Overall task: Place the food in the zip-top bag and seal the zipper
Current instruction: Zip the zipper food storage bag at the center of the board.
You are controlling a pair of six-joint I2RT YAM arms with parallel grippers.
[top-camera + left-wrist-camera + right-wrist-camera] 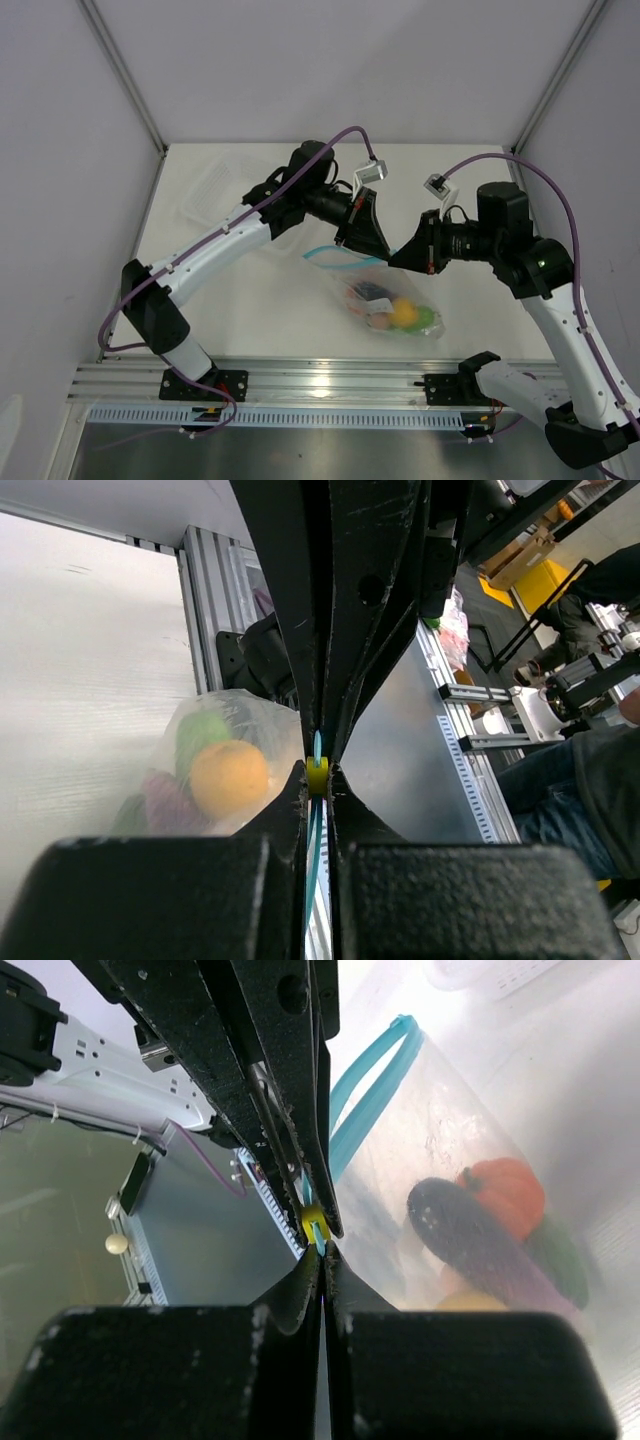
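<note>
I am pinching the thin light-blue zipper strip (370,1090) of the clear floppy plastic bag (385,300), hanging food-filled over the white table (260,300), in my fully closed left gripper (317,775) and right gripper (318,1240), which could let the slick strip slip free and leave a gap unsealed.

Top cam: bright, even, diffuse light from overhead. White table (250,300) nearly clipped, shadows faint and soft. Hot glare on alu rail (325,378).

Left wrist: left gripper (317,785) fills btm of frame, flat black, no detail, out of focus close to lens. Table at left blown out. zip-top bag (225,770) hazy w/ sheen.

Right wrist: right gripper (322,1260) a dark silhouette. Top-right bg overexposed, left side dim, greenish, blurry. zipper (370,1090) reads sharp, saturated teal. Speckle glare on bag film.
</note>
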